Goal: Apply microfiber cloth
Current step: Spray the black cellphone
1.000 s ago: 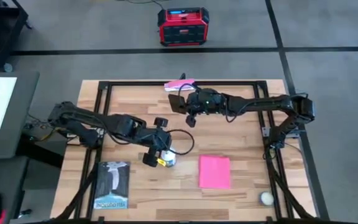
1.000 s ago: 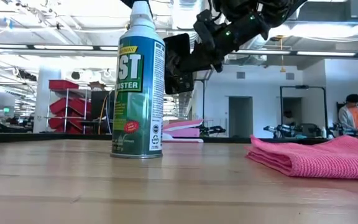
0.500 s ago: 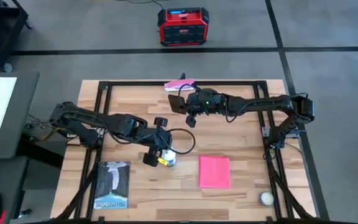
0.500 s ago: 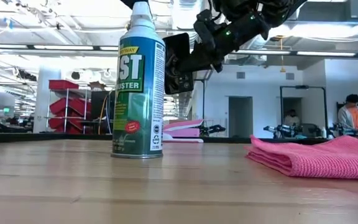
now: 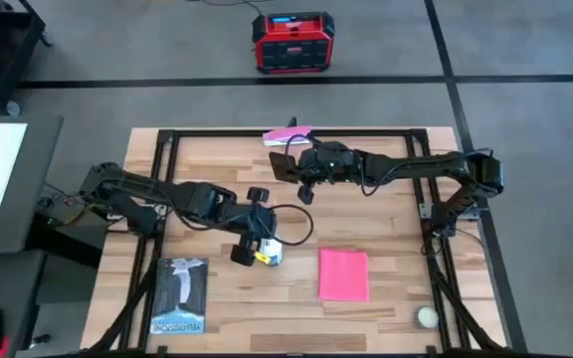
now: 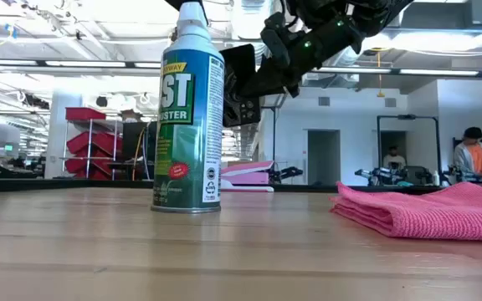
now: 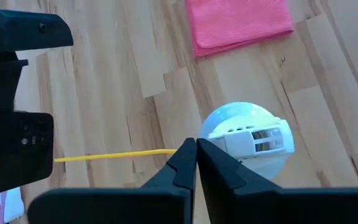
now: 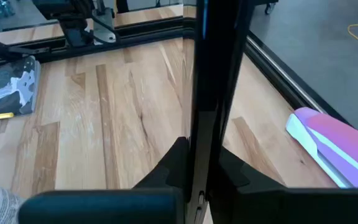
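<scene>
The pink microfiber cloth (image 5: 343,274) lies flat on the table at the near right; it also shows in the low view (image 6: 425,209) and in the left wrist view (image 7: 238,23). No gripper touches it. A green spray can (image 6: 187,117) stands upright on its base left of the cloth. My left gripper (image 7: 196,148) is shut at its white cap (image 7: 247,140). My right gripper (image 8: 199,155) is shut on a black phone (image 5: 285,164), held up over the table's far middle. My left gripper has its shut fingertips (image 7: 207,155) against the nozzle side of the can's cap (image 7: 213,134), where a yellow straw (image 7: 114,155) leaves it. The fingers slant down from the table's left. I cannot tell whether they pinch the straw. The can stands upright on the table. My right gripper pinches the black phone between its two fingers at one edge (image 8: 205,140). The phone stands on edge out beyond the fingers (image 8: 215,74). It is lifted clear of the table (image 6: 239,84).
A pink-and-white flat item (image 5: 288,135) lies at the far edge. A dark booklet (image 5: 179,295) lies at the near left and a white ball (image 5: 426,316) at the near right corner. Black frame rails (image 5: 436,229) border the table. People stand in the room behind.
The spray can has crept a little toward the table's right, staying upright, with my left gripper at its cap. The right gripper and the phone have kept still.
</scene>
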Robot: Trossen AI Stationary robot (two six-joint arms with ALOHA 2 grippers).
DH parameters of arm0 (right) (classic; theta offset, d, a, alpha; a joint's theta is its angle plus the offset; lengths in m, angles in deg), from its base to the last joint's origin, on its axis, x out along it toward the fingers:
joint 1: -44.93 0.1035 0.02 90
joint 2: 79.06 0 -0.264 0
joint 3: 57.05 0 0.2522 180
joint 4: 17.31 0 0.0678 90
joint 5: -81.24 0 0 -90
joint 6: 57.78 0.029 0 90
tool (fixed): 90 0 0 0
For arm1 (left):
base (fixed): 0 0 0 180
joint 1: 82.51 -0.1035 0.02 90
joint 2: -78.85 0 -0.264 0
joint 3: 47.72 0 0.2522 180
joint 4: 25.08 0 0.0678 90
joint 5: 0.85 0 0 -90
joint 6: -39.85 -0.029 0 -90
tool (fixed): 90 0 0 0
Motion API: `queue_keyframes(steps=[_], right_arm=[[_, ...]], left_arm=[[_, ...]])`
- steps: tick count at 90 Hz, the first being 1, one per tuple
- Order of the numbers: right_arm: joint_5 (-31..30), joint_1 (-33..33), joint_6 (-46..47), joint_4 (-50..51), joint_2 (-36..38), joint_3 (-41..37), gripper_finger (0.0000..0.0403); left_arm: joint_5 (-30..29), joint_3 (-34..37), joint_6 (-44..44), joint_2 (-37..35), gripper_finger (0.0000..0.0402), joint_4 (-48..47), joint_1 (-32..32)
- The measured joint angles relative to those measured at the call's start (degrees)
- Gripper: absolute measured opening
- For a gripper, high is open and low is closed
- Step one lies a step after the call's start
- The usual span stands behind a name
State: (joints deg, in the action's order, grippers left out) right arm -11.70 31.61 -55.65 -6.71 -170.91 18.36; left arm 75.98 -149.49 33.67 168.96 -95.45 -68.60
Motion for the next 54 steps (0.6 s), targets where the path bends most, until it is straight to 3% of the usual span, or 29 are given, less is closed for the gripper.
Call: queue_keyframes(steps=[18,54], right_arm=[[-3.0,0.6,0.8,-1.2,0.0,-1.0,0.0014],[-3.1,1.0,2.4,-4.9,-0.1,-3.9,0.0014]], left_arm=[[0.1,0.0,0.5,0.0,0.0,0.0,0.0],[0.5,2.1,1.1,-0.2,0.0,1.7,-0.2]])
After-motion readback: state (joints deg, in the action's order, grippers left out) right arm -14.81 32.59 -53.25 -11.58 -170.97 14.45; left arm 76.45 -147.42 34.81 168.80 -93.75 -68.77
